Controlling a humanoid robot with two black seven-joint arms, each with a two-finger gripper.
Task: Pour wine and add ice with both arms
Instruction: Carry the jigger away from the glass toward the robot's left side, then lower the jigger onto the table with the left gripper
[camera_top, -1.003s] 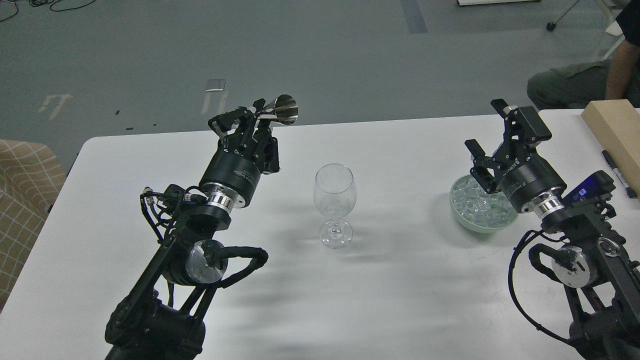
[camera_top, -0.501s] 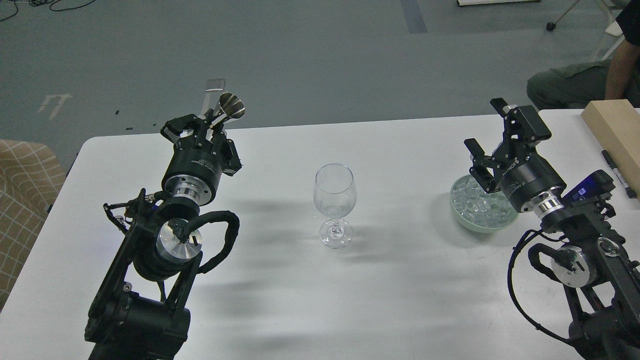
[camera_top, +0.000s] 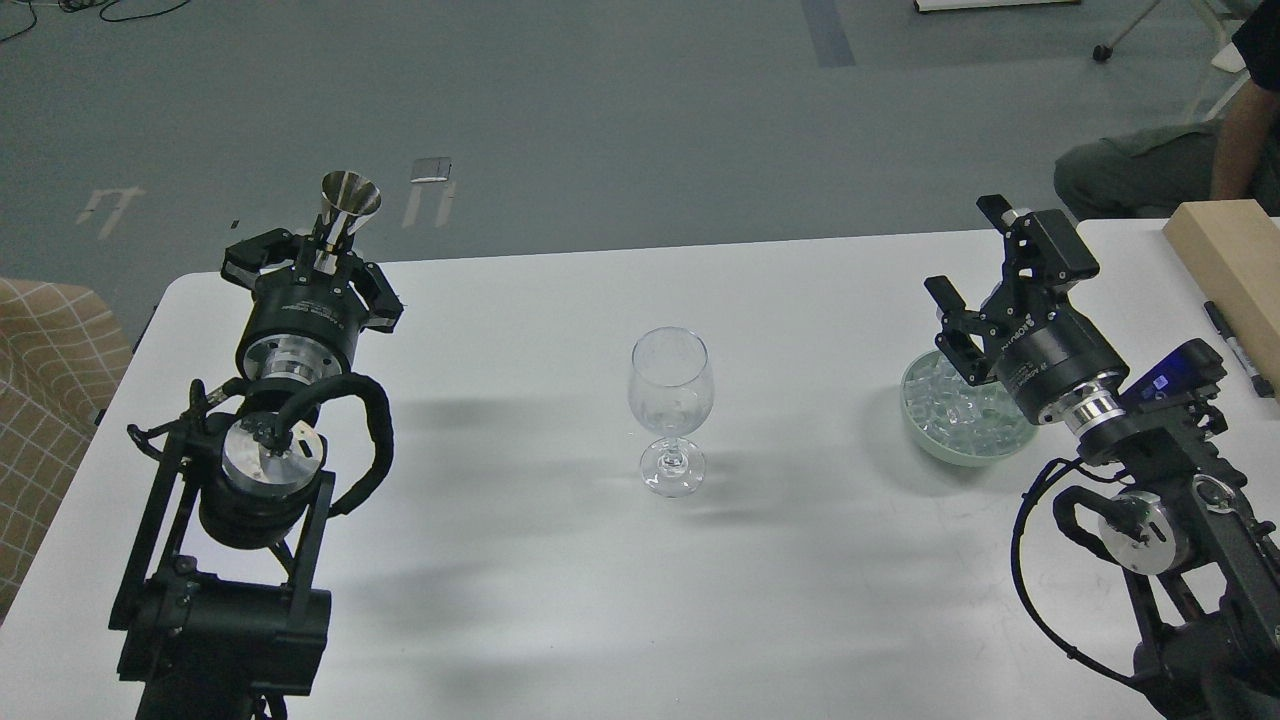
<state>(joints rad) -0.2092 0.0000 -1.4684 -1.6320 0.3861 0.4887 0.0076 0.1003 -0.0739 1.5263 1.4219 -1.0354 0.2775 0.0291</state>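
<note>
Swung leftward, left gripper (camera_top: 322, 250) grasps a metal cup (camera_top: 348, 203) (upright); right gripper (camera_top: 985, 265) hangs released above the ice (camera_top: 958, 408).

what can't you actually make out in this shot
All from the head view:
- Whether the wine glass holds any liquid: clear glass, too faint to tell.
- Part of the ice and the far right side of the green bowl: covered by the right gripper and its wrist.
- The black marker at the right edge: its print is too small to read.
</note>
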